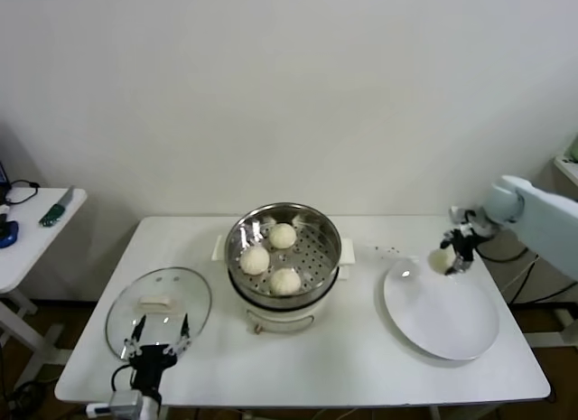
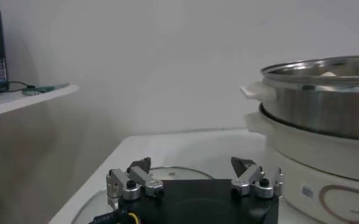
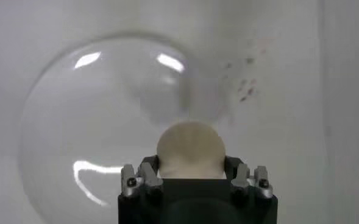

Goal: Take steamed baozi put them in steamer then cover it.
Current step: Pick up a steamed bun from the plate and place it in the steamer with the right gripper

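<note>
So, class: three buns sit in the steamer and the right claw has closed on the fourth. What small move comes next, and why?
Probably carry the fourth bun, gripped by the right claw at the plate's far edge, across to the steamer, where three buns already lie.

White table, steamer centre, glass cover left, white plate right
</note>
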Robot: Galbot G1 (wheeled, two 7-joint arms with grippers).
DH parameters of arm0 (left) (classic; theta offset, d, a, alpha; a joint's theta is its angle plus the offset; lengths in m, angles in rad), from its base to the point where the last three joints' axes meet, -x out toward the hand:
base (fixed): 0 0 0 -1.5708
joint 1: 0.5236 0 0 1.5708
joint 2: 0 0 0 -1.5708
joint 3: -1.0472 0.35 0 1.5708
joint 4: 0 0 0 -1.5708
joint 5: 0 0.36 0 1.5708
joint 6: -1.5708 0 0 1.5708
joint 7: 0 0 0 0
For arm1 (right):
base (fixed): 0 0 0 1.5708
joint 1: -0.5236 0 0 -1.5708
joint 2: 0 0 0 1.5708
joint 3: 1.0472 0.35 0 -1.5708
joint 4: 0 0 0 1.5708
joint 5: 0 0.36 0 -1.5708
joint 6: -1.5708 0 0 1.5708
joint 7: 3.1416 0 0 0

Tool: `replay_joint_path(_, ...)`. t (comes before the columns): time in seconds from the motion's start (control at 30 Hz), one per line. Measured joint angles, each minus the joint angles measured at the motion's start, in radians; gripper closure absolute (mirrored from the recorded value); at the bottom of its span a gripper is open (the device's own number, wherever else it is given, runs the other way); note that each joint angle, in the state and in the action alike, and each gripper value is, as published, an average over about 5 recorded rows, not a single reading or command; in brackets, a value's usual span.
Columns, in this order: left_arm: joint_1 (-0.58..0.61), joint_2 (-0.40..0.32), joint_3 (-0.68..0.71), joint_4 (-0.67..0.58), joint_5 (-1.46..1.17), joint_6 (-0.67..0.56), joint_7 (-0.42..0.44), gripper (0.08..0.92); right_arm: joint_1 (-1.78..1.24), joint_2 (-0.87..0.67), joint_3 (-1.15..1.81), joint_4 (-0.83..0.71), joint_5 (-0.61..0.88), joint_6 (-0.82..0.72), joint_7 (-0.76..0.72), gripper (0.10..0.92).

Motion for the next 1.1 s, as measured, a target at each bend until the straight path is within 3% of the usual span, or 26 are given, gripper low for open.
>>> replay_joint_path(0.6,0.009,0.019,0.08,-0.028,-0.005,0.009,-0.002,0.177,0.416,0.316,-0.401,0.143,0.615,-0.172,0.147,0.338)
replay_joint_path(1.1,0.0,0.054,0.088,-0.027,-0.026,0.011,0.003,0.177,0.43,0.529,-0.55,0.18,0.813,-0.245,0.256,0.338)
